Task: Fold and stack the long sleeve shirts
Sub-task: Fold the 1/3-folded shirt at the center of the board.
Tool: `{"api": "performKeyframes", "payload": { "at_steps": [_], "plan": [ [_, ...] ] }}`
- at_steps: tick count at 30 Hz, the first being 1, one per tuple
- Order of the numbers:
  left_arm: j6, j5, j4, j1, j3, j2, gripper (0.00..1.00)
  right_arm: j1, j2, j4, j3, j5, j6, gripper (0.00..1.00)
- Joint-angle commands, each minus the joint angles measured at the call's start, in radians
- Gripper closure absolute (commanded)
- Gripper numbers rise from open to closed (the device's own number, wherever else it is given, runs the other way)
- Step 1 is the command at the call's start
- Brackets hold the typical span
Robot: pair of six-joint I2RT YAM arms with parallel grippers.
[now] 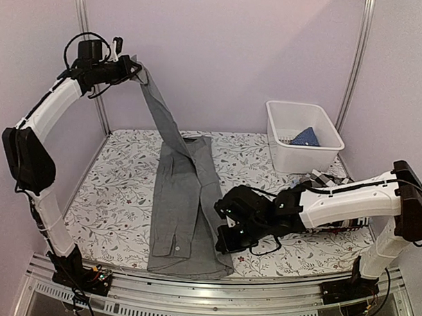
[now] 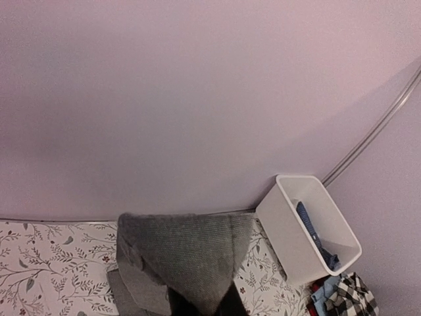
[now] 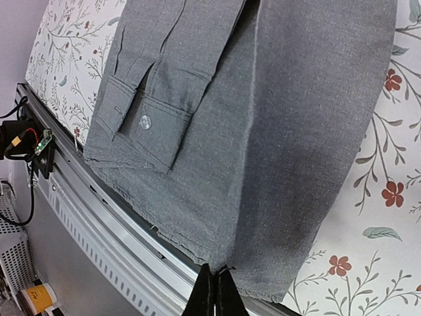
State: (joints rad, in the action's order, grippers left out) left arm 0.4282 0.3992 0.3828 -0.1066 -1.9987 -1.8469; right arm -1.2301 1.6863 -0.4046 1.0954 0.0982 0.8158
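A plain grey long sleeve shirt [image 1: 185,205] lies folded into a long narrow strip down the middle of the table, a buttoned cuff [image 3: 146,122] on top near the front. My left gripper [image 1: 134,71] is raised high at the back left, shut on the end of one of the shirt's sleeves, which hangs taut down to the table. My right gripper [image 3: 216,270] is low at the front edge, shut on the grey shirt's hem at its near right corner [image 1: 225,262]. A black-and-white checked shirt [image 1: 329,181] and a pale blue one [image 2: 321,297] are heaped at the right, partly under the right arm.
A white bin [image 1: 301,160] stands at the back right with a dark blue cloth [image 1: 307,137] in it. The metal rail [image 3: 125,220] runs along the front edge right below the hem. Pink walls and frame posts [image 1: 86,56] close in the back and sides.
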Motion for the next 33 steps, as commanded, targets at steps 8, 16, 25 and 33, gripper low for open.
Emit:
{"api": "performKeyframes", "payload": {
  "at_steps": [8,16,25,33],
  "plan": [
    [0.022,0.037,-0.044,-0.016,-0.040,-0.095,1.00,0.014,-0.137,-0.002,-0.052,-0.093,0.029,1.00],
    [0.017,0.028,-0.038,-0.015,-0.042,-0.094,1.00,0.013,-0.188,0.078,-0.110,-0.092,0.034,1.00],
    [0.018,0.029,-0.033,-0.016,-0.045,-0.094,1.00,0.011,-0.265,0.128,-0.190,-0.109,0.053,1.00],
    [0.012,0.023,-0.024,-0.014,-0.050,-0.097,1.00,-0.006,-0.242,0.124,-0.206,-0.140,0.048,1.00]
  ]
}}
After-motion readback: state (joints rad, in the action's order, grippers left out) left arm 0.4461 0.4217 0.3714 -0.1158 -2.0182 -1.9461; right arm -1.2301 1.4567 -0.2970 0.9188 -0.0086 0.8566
